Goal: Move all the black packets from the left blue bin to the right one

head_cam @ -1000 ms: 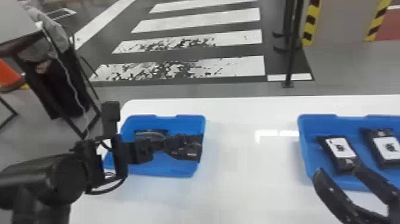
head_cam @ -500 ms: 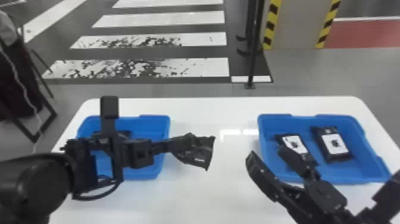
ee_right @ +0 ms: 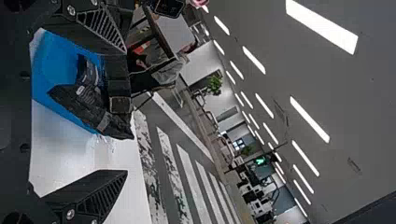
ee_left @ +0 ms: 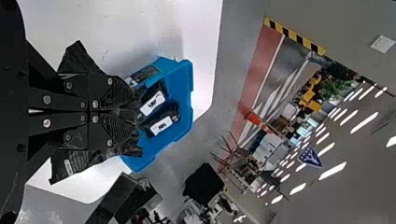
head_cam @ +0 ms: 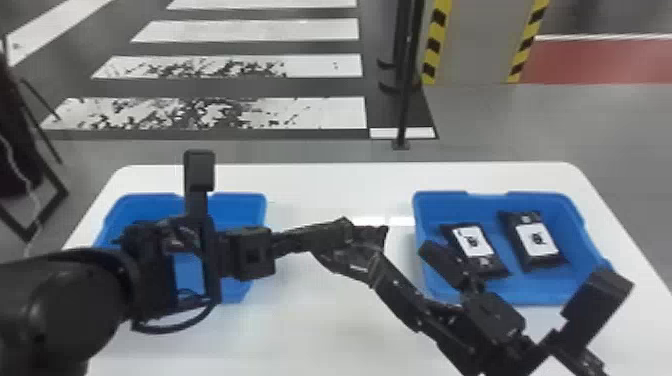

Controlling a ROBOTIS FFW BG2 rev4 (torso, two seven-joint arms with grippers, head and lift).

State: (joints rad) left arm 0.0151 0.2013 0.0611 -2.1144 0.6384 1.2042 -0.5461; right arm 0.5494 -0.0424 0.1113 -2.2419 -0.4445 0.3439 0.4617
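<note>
One black packet [head_cam: 345,260], suspended above the white table [head_cam: 325,330] between the two bins, is gripped by the left gripper [head_cam: 344,231]. In the left wrist view its fingers are seen brought together, with the packet pinched at their ends and its dark wrapping spread out past both sides of them. One right gripper [head_cam: 400,256], fingers parted widely, with nothing clasped: its fingertips are placed beside the held packet, on the side toward the right blue bin [head_cam: 435,200]. In the right wrist view the held packet is seen in the space between the fingers, nearer to one than to the other; whether that finger is touched by it cannot be told. Two packets with white labels, both laid flat inside the right blue bin: the first labelled packet [head_cam: 472,245] is set at a slant in the half nearer the left bin, and the second labelled packet [head_cam: 535,240] is set just beside it, toward the outer wall. One left blue bin [head_cam: 240,200], partly covered from the head view by the left arm; in the right wrist view a dark packet [ee_right: 86,67], partly hidden by the held one, is seen inside it.
</note>
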